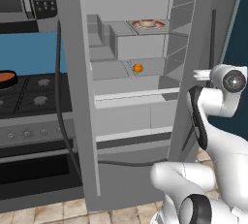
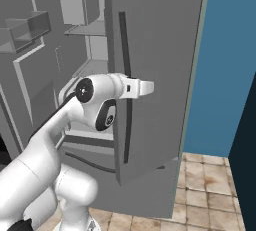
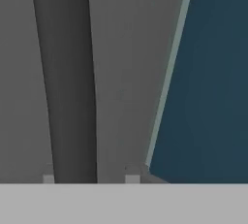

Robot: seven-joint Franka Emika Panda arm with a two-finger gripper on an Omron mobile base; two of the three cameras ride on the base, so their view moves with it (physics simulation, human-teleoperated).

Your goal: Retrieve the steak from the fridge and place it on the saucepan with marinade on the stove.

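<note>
steak [image 1: 147, 24]: upper middle, fridge [image 1: 131, 87] shelf | looks flat, soft, maybe slippery; grab by rim | claw [image 3: 89, 178]: open around door handle [image 3: 68, 82]

Kitchen: fridge [image 1: 131, 97], stove [image 1: 29, 97].

The tall grey fridge [image 1: 140, 97] is standing with its left door swung wide and its right door partly open, leaving its shelves visible from the front. The flat red-brown steak [image 1: 147, 24] is lying on the upper shelf with open space above it; the small orange ball [image 1: 138, 68] is sitting alone one shelf lower. The right-hand grey door [image 2: 150, 75] and its long dark handle [image 3: 68, 77] are standing directly before the two-finger gripper [image 3: 89, 179], blocking the way inward. The left door [image 1: 72, 87] is walling off the black gas stove [image 1: 29, 97].
</note>
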